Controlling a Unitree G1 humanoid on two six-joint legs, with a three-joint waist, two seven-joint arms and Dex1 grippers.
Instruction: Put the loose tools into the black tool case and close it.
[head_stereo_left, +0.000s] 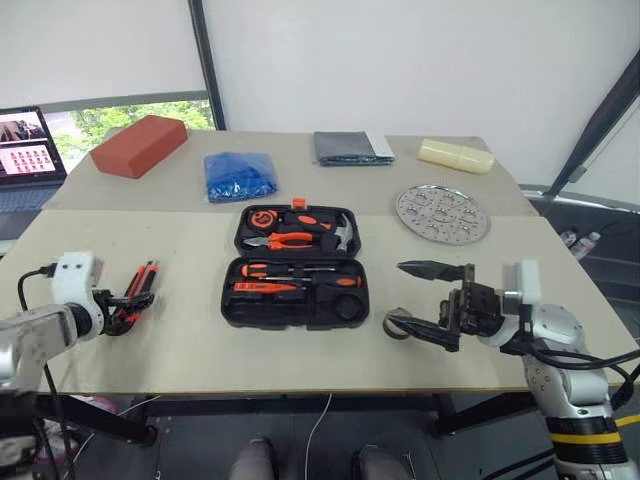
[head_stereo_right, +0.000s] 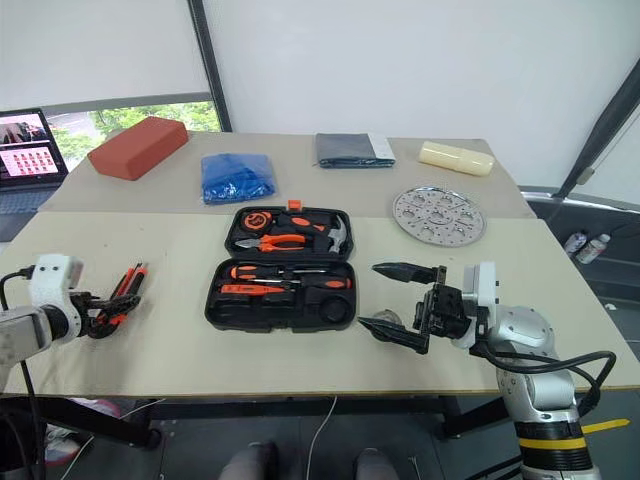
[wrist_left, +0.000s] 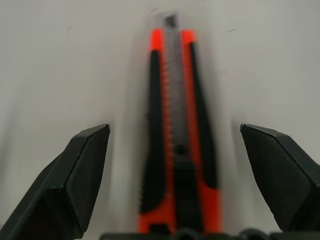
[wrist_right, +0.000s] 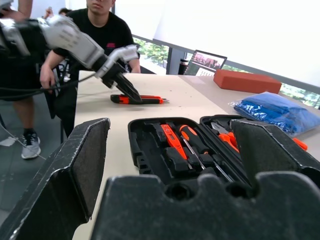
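I see black tool case (head_stereo_left: 294, 265) lying open at table (head_stereo_left: 180, 345) centre, screwdrivers, pliers, hammer seated in slots. Utility knife (wrist_left: 178, 135) flat on table near left edge, well apart from case. My left gripper (head_stereo_left: 128, 302) at knife, fingers spread either side, not clamping. My right gripper (head_stereo_left: 428, 298) released, jaws wide, empty, just right of case. Small dark tape roll (head_stereo_left: 397, 323) under it.

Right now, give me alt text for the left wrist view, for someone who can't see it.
An orange-and-black utility knife lies lengthwise on a pale table, pointing away from the camera. The left hand is open, one black finger on each side of the knife, neither touching it.
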